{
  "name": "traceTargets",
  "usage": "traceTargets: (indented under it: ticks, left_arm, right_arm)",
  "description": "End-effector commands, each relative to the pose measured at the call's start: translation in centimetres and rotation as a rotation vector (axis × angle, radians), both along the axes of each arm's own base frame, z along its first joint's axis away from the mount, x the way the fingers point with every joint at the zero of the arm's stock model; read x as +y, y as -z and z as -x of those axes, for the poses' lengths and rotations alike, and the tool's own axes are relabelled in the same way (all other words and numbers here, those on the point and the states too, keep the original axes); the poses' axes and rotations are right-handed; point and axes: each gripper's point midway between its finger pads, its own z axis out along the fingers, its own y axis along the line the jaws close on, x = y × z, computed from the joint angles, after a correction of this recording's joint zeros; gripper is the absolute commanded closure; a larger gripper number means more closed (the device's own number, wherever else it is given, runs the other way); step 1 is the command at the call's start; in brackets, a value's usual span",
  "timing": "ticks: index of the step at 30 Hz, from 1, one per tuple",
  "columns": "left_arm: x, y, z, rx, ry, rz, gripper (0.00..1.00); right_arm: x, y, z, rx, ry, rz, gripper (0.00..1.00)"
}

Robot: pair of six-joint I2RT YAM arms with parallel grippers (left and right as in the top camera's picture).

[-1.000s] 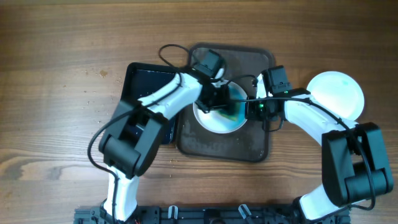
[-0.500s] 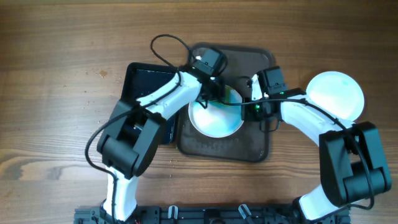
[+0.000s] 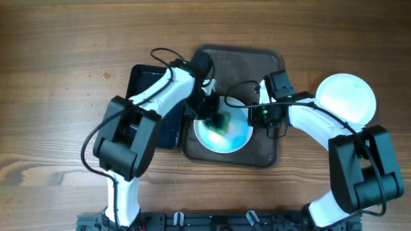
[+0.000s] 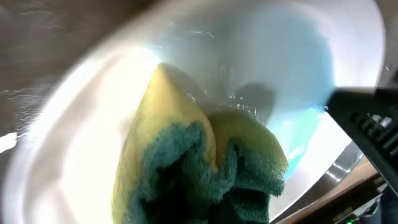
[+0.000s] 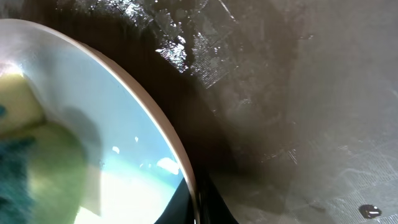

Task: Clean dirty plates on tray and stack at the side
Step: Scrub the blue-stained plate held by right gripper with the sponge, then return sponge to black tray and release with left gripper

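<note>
Yellow-green sponge (image 3: 220,122), clamped in the left gripper (image 3: 214,117), presses on the plate (image 3: 228,138); right gripper (image 3: 255,115) pinches its rim. Hard scrubbing could pull the wet plate free.

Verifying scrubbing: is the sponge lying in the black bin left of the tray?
No, the sponge sits on the plate on the tray.

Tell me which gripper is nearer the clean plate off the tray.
Right. The right gripper clamps the dirty plate's rim nearest the clean plate; the left gripper holds the sponge farther left, over that plate.
</note>
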Motion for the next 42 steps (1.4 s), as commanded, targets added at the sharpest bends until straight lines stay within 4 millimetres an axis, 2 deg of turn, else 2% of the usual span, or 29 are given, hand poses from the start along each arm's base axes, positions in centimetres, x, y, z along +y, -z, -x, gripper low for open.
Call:
traceTargets:
  ticks: [1,3,7,11,13,14,16,18,19,20,22,24,25,28,30,31,32,33,34,35,37,40,42]
  left_arm:
    - [-2.6,1.0,2.4,0.013,0.105,0.063,0.96]
    - [-3.1,1.5,3.2,0.017,0.124,0.061,0.96]
    - [-3.0,0.9,4.9,0.092,0.149,0.091,0.96]
    - [-1.5,0.8,6.0,0.145,0.150,0.037,0.96]
    - [0.0,0.3,4.8,0.127,0.081,-0.014,0.96]
    - [0.4,-0.5,4.0,0.098,0.052,-0.017,0.96]
    - [1.8,-3.4,2.0,0.001,-0.025,-0.019,0.96]
    - [3.9,-6.7,0.0,-0.111,-0.108,-0.034,0.96]
    - [4.8,-7.6,-0.7,-0.144,-0.145,-0.046,0.96]
    - [6.1,-8.6,-1.3,-0.179,-0.191,-0.070,0.96]
    - [11.4,-10.2,-2.8,-0.253,-0.357,-0.208,0.96]
    - [16.6,-9.9,-3.7,-0.273,-0.464,-0.351,0.96]
    - [18.0,-9.2,-3.7,-0.259,-0.492,-0.376,0.96]
    - [20.3,-5.1,-2.7,-0.199,-0.513,-0.408,0.94]
    - [20.3,-3.8,-2.1,-0.172,-0.512,-0.403,0.93]
    - [20.2,-3.8,-2.0,-0.171,-0.500,-0.396,0.87]
    - [19.6,-4.1,-2.1,-0.172,-0.482,-0.363,0.72]
    - [19.4,-5.0,-2.3,-0.182,-0.482,-0.348,0.26]
    - [19.5,-6.1,-2.6,-0.195,-0.491,-0.342,0.09]
    - [19.7,-7.2,-2.8,-0.211,-0.501,-0.333,0.00]
    - [20.7,-10.7,-3.6,-0.263,-0.544,-0.315,0.00]
    - [22.4,-16.0,-4.3,-0.346,-0.625,-0.258,0.00]
    - [23.5,-18.9,-4.2,-0.401,-0.676,-0.211,0.00]
  right_arm:
    - [-2.5,1.8,0.6,0.039,0.081,0.105,0.96]
    - [-2.5,1.8,0.7,0.043,0.080,0.106,0.96]
    - [-2.5,1.8,0.7,0.043,0.081,0.106,0.96]
    - [-2.5,1.8,0.7,0.045,0.081,0.107,0.96]
    - [-2.5,1.8,0.7,0.047,0.081,0.107,0.96]
    - [-2.5,1.8,0.8,0.050,0.080,0.108,0.96]
    - [-2.6,1.9,1.0,0.057,0.079,0.111,0.96]
    - [-2.6,1.9,1.1,0.059,0.079,0.111,0.96]
    - [-2.6,1.9,1.1,0.059,0.079,0.111,0.96]
    - [-2.6,1.9,1.0,0.059,0.079,0.111,0.96]
    - [-2.6,1.9,1.0,0.057,0.076,0.111,0.96]
    - [-2.4,1.8,0.7,0.030,0.031,0.112,0.96]
    - [-2.4,1.7,0.5,0.013,0.000,0.112,0.96]
    - [-2.3,1.7,0.2,-0.011,-0.027,0.112,0.96]
    - [-2.3,1.3,0.4,0.000,-0.021,0.111,0.96]
    - [-2.3,0.8,0.5,-0.001,-0.021,0.111,0.96]
    - [-2.4,-0.6,0.3,-0.017,-0.021,0.114,0.96]
    - [-2.3,-2.6,0.0,-0.048,-0.039,0.112,0.96]
    - [-2.2,-4.5,-0.3,-0.075,-0.064,0.113,0.95]
    - [-2.2,-5.7,-0.4,-0.081,-0.070,0.114,0.96]
    - [-2.0,-8.3,-0.7,-0.095,-0.104,0.122,0.96]
    - [-1.2,-11.1,-1.4,-0.137,-0.152,0.188,0.96]
    - [0.7,-13.0,-2.6,-0.213,-0.194,0.218,0.96]
